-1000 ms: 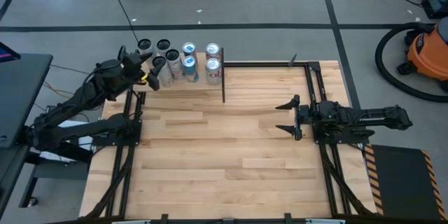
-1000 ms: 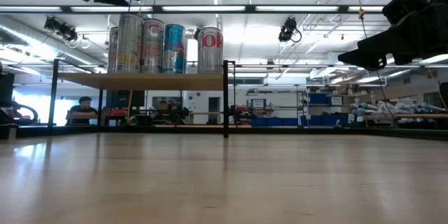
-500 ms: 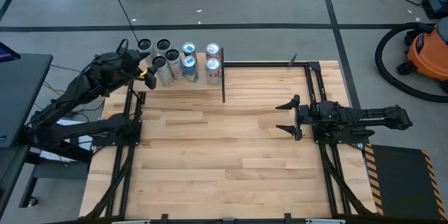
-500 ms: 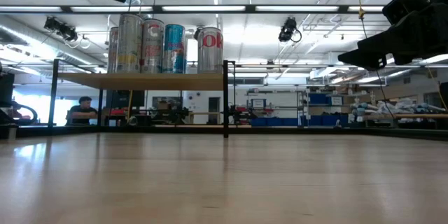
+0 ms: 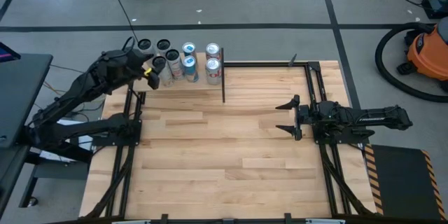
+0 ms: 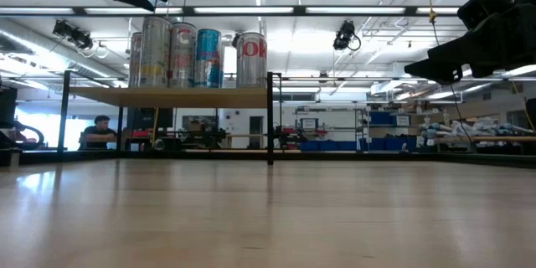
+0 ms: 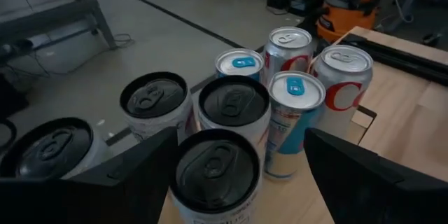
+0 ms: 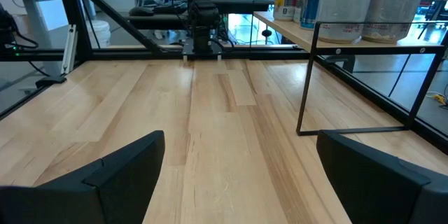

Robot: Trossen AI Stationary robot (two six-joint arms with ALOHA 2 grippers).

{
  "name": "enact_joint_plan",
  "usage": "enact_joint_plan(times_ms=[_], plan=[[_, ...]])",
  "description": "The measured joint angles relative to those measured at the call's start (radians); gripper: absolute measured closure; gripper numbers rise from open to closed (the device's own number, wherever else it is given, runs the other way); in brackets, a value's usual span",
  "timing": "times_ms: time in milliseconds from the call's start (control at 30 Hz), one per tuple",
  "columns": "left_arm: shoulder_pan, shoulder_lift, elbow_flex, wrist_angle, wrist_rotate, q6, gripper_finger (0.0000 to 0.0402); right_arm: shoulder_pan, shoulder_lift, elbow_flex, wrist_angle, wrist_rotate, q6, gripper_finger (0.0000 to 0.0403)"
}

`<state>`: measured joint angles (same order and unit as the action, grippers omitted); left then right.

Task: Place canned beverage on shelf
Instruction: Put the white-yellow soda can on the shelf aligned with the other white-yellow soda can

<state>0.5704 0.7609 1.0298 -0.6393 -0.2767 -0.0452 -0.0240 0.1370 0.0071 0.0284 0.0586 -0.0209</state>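
Eight drink cans stand together on one raised shelf (image 5: 218, 77) at the upper left of the overhead frame: four black-topped cans (image 7: 220, 175), two cans with blue tabs (image 7: 295, 122) and two red-and-silver cans (image 7: 339, 84). Two robot arms reach in, one from each side, over one wooden table (image 5: 231, 161). One orange vacuum (image 5: 428, 50) sits at the upper right.

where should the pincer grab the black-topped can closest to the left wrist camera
Around its upper side wall, coming in at a slant from the side. The black-topped can stands upright at the edge of the group, so its side toward the pincer is free. The left pincer is open, straddling it.
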Motion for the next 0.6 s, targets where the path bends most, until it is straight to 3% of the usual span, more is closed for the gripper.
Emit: enact_joint_plan(times_ms=[167, 367, 600], plan=[[0.024, 0.006, 0.000, -0.014, 0.028, -0.023, 0.0076, 0.000, 0.000, 0.000, 0.000, 0.000, 0.000, 0.0020], [0.061, 0.005, 0.000, -0.032, 0.039, 0.028, 0.0008, 0.000, 0.000, 0.000, 0.000, 0.000, 0.000, 0.0020], [0.094, 0.020, 0.000, -0.058, 0.106, 0.031, 0.0019, 0.000, 0.000, 0.000, 0.000, 0.000, 0.000, 0.0020]])
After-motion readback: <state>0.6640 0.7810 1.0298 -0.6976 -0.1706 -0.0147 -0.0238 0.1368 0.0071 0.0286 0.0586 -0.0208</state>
